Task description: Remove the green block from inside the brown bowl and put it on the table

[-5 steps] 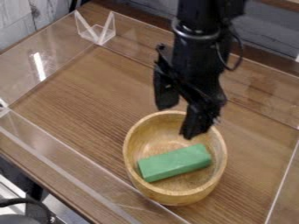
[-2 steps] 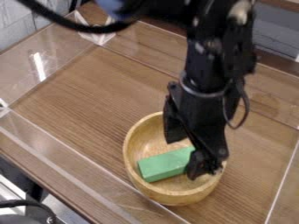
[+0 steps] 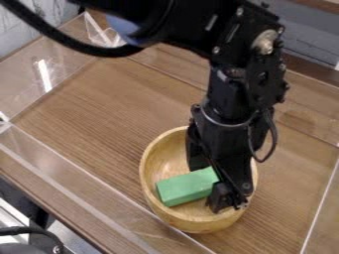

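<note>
Brown bowl (image 3: 169, 159) thick rim ringing green block (image 3: 185, 187), bare table (image 3: 106, 104) leftward, acrylic walls (image 3: 54, 60) bordering

- You are looking at a robot test bench in a lab-like setting, not a home or kitchen.
- The work surface is a brown wood-grain table (image 3: 93, 109) fenced in by clear acrylic walls (image 3: 54, 55), the kind of enclosure you put around a manipulation rig.
- A black robot arm (image 3: 245, 69) with exposed cabling reaches down over the surface from above.
- The only props you have are a plain wooden bowl (image 3: 166, 159) and a bright green block (image 3: 185, 187), simple practice objects rather than household clutter.
- A small clear acrylic piece (image 3: 109, 32) stands at the far edge of the enclosure; you cannot tell what it is.
</note>
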`<state>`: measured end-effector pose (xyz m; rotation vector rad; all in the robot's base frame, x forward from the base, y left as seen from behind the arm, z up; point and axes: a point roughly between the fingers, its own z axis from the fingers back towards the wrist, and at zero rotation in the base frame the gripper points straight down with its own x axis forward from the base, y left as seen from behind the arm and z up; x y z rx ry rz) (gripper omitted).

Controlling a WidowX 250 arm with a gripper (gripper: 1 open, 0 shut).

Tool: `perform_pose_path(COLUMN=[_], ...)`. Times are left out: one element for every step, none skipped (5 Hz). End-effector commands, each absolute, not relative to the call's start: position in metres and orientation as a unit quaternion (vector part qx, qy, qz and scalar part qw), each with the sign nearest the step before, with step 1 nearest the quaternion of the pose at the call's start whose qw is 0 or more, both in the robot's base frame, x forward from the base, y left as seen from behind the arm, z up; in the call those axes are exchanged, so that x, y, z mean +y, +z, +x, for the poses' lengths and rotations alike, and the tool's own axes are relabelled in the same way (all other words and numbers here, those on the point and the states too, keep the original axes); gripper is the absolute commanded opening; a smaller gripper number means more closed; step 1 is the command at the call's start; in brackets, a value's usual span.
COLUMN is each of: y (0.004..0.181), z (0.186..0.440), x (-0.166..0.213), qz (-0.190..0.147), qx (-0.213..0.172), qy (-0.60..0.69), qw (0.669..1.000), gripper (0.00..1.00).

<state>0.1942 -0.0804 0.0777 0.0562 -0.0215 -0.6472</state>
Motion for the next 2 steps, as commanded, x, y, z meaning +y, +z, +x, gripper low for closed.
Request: perform_pose_path(y=[0.0864,0.0889], z=[0.199,0.2], x=[-0.0808,-0.0785], qz=[0.026,0.025], qx=[-0.036,-0.043], qy=[-0.319,-0.315], qw=[0.947,0.948], gripper=[1.0,1.0])
